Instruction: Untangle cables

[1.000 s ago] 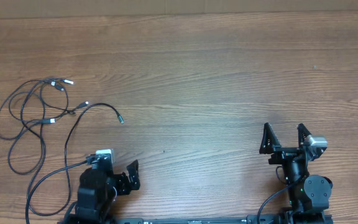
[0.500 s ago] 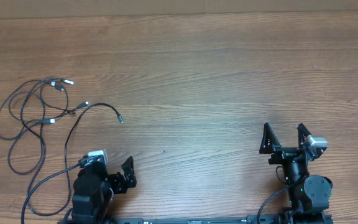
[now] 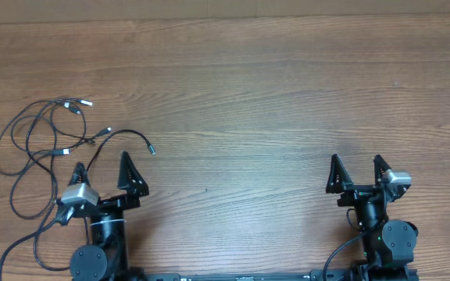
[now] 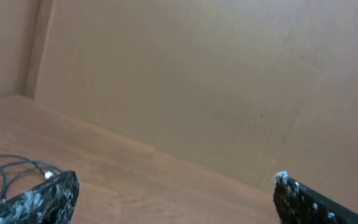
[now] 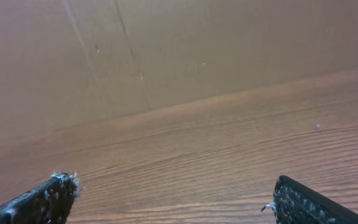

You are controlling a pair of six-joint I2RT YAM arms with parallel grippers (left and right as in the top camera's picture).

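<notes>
The cables are thin black wires with small silvery plug tips, lying as loose overlapping loops on the left of the wooden table. One strand runs from a plug tip down past my left gripper to the front left edge. My left gripper is open and empty, just right of and in front of the loops. In the left wrist view its jaws are wide apart, with a bit of cable at the far left. My right gripper is open and empty at the front right; the right wrist view shows only bare wood between its jaws.
The wooden table stretches back to a plain board wall. Both arm bases stand at the front edge.
My left gripper has swung from slanting down near the front edge to pointing away over the table, jaws wide. The strand at the front left has shifted left. The right arm has not moved.
</notes>
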